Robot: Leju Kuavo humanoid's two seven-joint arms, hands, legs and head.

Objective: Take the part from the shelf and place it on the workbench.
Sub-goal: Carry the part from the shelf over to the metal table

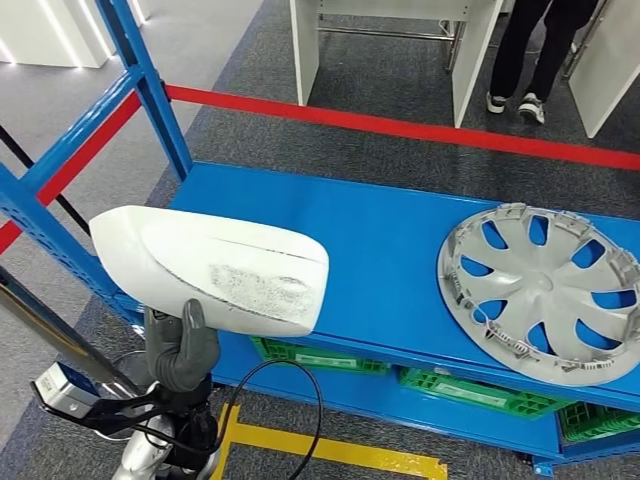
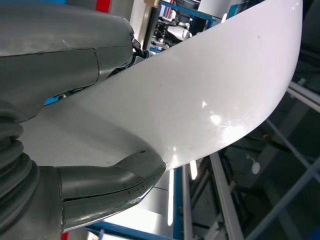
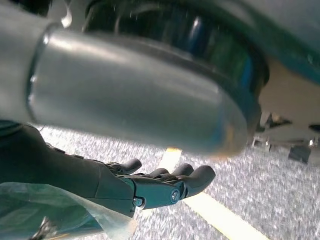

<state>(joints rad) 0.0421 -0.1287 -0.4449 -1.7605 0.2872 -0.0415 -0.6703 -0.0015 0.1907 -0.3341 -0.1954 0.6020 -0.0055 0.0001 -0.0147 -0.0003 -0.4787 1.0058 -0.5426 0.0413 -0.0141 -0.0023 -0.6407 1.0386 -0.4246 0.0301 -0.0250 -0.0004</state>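
Glossy white curved part (image 1: 211,265), scuffed grey patch, in left hand (image 1: 181,345).

Grey carpet floor (image 1: 392,80); red line (image 1: 453,130) and yellow line (image 1: 340,450) across it; white cabinet legs (image 1: 468,60) behind; person's shoes (image 1: 517,103) nearby.

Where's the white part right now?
In the head view the white part sits at the lower left, held up by the left robot hand over the front edge of the blue shelf, well left of the silver wheel cover.
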